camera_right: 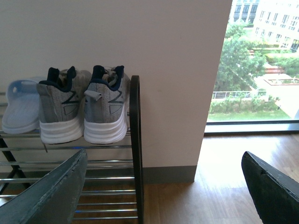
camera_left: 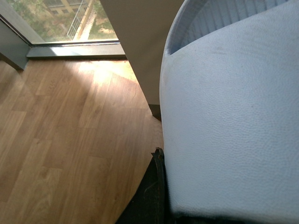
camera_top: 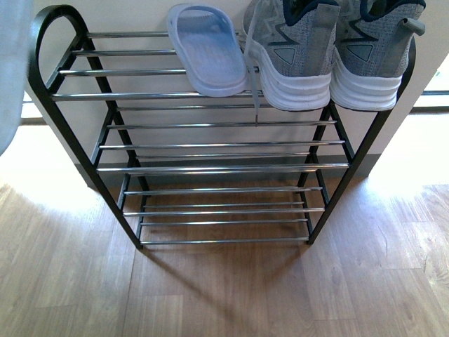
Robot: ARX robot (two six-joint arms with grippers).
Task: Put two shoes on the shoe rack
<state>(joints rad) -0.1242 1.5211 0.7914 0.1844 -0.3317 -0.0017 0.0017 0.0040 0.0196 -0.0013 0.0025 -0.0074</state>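
wooden floor; rack-top sneakers (camera_top: 337,53) present heels outward, lengthwise toward wall.

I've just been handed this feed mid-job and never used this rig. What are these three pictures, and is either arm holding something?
It is a two-armed robot. The front view looks from its body at the rack: on the top tier sit one slide and two sneakers. The left wrist view is filled by a second pale blue slide, seemingly held in the left gripper, though its fingers are barely visible. The right wrist view shows the right gripper open and empty, fingers wide apart, facing the rack's end.
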